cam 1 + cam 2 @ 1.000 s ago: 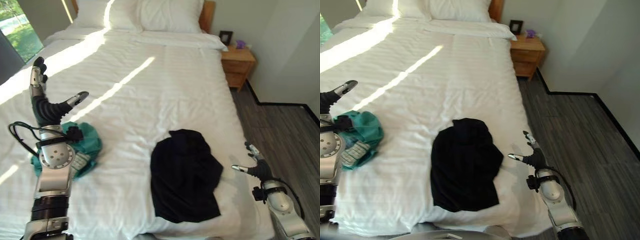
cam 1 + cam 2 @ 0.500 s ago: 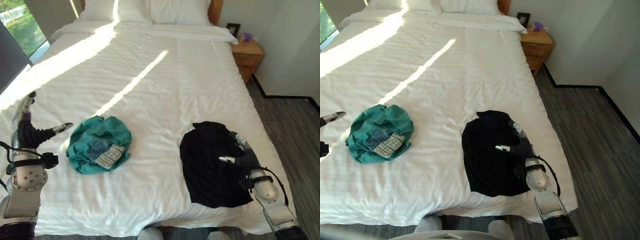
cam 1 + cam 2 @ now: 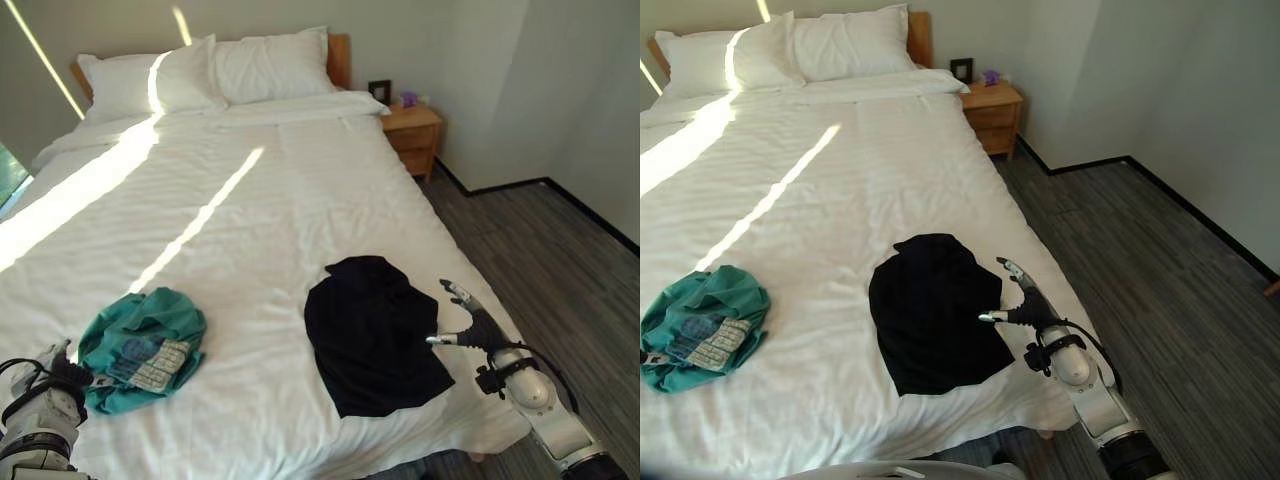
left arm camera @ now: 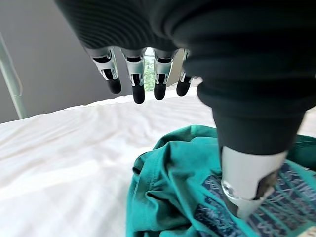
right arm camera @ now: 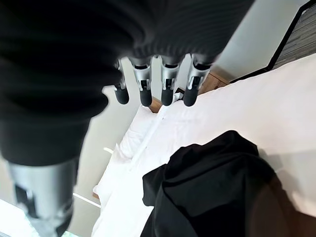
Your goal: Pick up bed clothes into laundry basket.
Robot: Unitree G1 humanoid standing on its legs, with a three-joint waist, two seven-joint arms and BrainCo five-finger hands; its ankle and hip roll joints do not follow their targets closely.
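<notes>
Black garment (image 3: 373,334) on bed (image 3: 280,200), open right hand (image 3: 468,322) just beside

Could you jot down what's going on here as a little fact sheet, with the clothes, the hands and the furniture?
bed: white bed, two pillows at the head
black garment: black garment lying flat near the bed's right edge
teal garment: teal garment crumpled near the left side
right hand: right hand open, beside the black garment, holding nothing
left hand: left hand open, above the teal garment
nightstand: wooden nightstand by the headboard
</notes>
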